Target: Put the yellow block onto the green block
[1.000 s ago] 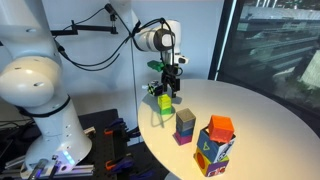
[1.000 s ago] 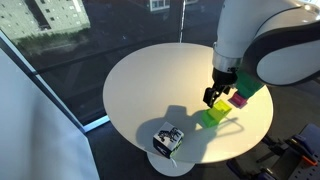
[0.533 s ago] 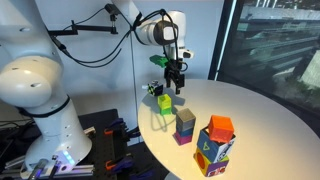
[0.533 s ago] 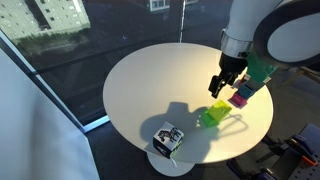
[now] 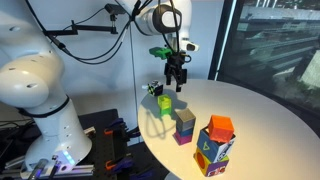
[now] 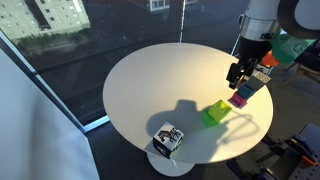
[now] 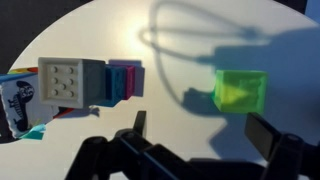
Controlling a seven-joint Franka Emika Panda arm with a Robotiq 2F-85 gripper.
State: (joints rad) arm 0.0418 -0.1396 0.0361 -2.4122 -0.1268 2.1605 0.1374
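Yellow block (image 5: 163,101) sits atop green block (image 6: 214,115); both look light, rigid, smooth-sided. Gripper (image 5: 176,84) hovers above, jaws spread, empty. Any regrasp: pinch opposite flat faces.

No readable text, label, brand or number anywhere — printed marks on the patterned cube (image 6: 168,138) near the lower centre of an exterior view too small and blurred to make out.

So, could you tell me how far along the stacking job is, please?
It looks essentially done: in an exterior view the yellow block seems to sit on the green block. The claw hangs open and empty higher up, so nothing is in hand. Only confirming the stack remains.
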